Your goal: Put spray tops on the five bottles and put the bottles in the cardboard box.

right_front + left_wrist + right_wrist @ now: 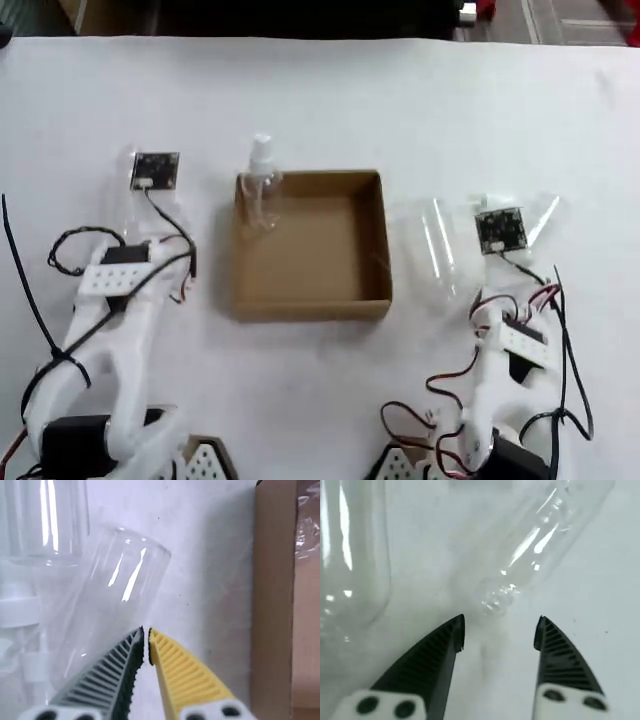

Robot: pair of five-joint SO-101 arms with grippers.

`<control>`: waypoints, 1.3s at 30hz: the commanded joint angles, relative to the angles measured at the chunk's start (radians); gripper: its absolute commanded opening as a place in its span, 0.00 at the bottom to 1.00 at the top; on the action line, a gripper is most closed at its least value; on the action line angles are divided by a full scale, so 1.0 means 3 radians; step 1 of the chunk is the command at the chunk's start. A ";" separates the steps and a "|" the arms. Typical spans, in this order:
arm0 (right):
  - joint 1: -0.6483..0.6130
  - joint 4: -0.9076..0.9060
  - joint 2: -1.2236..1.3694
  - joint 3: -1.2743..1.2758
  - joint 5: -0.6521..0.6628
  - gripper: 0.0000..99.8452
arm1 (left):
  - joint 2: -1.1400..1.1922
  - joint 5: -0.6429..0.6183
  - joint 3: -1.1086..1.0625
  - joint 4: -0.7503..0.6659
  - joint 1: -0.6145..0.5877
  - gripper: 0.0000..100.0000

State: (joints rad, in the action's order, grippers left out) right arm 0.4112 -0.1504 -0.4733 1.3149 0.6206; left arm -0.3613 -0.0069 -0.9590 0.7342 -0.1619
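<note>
Pincer: grey finger and yellow finger, tips pressed together, nothing between them.
Bottle: clear, lying tilted on the white tabletop, just beyond the tips.
Second bottle: clear, beside the first.
Spray top: white, partly seen, next to the tilted bottle.
Cardboard box: brown wall on the yellow finger's side.

Looking down on the desk, the clear bottles by the left arm lie partly under its wrist board, too faint for me to count. In the left wrist view, the lying bottle has its near end hidden behind the left hand. A second bottle, a white spray top and the cardboard box all run off the picture's edge. In the right wrist view, the open-necked bottle loses its base past the edge, and the wide bottle beside it is cut off too.
</note>
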 commanded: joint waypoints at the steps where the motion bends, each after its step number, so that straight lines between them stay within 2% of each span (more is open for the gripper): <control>1: -0.0008 0.0079 -0.0038 -0.0194 -0.0215 0.21 | -0.0090 -0.0015 0.0005 -0.0061 0.0043 0.02; 13: -0.0023 0.0269 0.0120 -0.0302 -0.0235 0.21 | -0.0090 -0.0015 0.0005 -0.0056 0.0043 0.02; 20: -0.0033 0.0263 0.0156 -0.0358 -0.0921 0.21 | -0.0090 -0.0015 0.0005 -0.0061 0.0043 0.02; 27: -0.0028 0.0090 -0.0008 -0.0496 -0.0951 0.21 | -0.0090 -0.0015 0.0005 -0.0061 0.0043 0.02; 28: -0.0023 -0.0033 -0.0095 -0.0563 -0.0869 0.21 | -0.0090 -0.0015 0.0005 -0.0061 0.0043 0.02; 30: -0.0018 -0.0381 -0.0304 -0.0726 -0.0419 0.21 | -0.0090 -0.0015 0.0005 -0.0051 0.0043 0.02; 35: 0.0013 -0.1148 -0.0458 -0.1340 0.1258 0.21 | -0.0090 -0.0015 0.0005 -0.0046 0.0043 0.02; 39: 0.0279 -0.1598 -0.0079 -0.2005 0.2302 0.21 | -0.0090 -0.0015 0.0005 -0.0046 0.0043 0.02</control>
State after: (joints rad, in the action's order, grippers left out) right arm 0.4465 -0.5554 -0.5501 0.8777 1.0579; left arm -0.3613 -0.0069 -0.9590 0.7342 -0.1619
